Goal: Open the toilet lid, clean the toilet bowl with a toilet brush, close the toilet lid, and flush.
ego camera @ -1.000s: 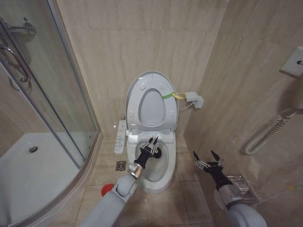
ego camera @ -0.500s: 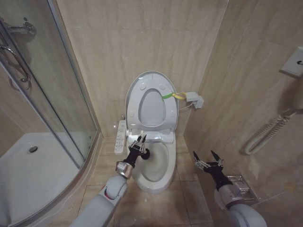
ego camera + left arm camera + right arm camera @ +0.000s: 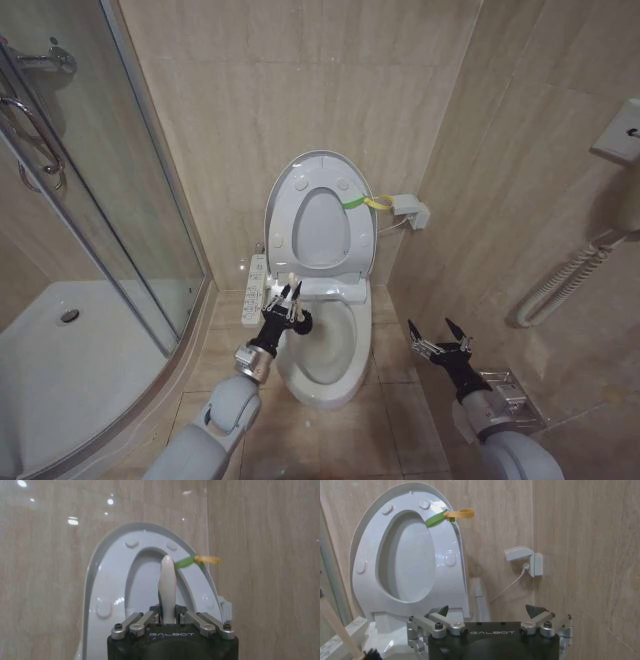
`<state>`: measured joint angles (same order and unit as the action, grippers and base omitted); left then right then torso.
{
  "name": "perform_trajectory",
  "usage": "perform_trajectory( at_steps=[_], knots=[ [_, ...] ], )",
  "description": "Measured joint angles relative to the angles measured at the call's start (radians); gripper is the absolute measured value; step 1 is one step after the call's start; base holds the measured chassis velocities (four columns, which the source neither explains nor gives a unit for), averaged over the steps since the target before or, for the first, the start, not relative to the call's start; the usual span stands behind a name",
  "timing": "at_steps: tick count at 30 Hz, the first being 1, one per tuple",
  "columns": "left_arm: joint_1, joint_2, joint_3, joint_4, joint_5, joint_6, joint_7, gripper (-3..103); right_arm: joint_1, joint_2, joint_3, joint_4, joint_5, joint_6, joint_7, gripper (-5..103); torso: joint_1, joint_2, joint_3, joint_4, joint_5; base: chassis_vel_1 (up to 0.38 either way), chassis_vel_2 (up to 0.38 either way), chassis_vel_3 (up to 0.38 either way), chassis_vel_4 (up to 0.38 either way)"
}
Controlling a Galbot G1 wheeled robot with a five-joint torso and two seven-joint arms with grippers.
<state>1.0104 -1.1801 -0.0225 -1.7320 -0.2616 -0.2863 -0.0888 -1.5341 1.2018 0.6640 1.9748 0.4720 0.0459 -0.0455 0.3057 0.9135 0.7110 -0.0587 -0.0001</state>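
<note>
Overhead, the head view shows the large glossy white plastic toilet lid [image 3: 320, 215] raised upright against the beige tiled wall [image 3: 300, 80], with a small green-yellow band at its right edge. The white ceramic oval toilet bowl [image 3: 330, 350] sits below it, uncovered. The left gripper [image 3: 285, 298] is positioned at the bowl's left rear rim, beside the narrow white button panel [image 3: 255, 290], fingers clamped on the thin white stick handle of the toilet brush [image 3: 290, 280]; a dark brush head shows just below the gripper. The right gripper [image 3: 440, 335] hangs to the right of the bowl, fingers spread, holding nothing.

Left wrist view: the handle [image 3: 167, 588] rises upright between the closed fingers, in front of the raised lid [image 3: 110, 592].

Right wrist view: the spread fingers [image 3: 440, 612] face the lid [image 3: 405, 555] and a white wall box [image 3: 525, 558].
</note>
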Motion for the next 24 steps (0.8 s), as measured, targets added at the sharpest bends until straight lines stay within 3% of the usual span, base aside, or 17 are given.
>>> perform_trajectory(
  at_steps=[12,24],
  knots=[
    [0.173,0.037,-0.132,-0.175,0.033,0.007,-0.003,19,0.000,0.000,0.000,0.000,0.000,0.000,0.000,100,0.000,0.000,0.000,0.0002,0.0000,0.000,0.000,0.000,0.000],
    [0.368,-0.016,-0.257,-0.271,0.113,0.020,-0.050,19,0.000,0.000,0.000,0.000,0.000,0.000,0.000,100,0.000,0.000,0.000,0.0000,0.0000,0.000,0.000,0.000,0.000]
  ],
)
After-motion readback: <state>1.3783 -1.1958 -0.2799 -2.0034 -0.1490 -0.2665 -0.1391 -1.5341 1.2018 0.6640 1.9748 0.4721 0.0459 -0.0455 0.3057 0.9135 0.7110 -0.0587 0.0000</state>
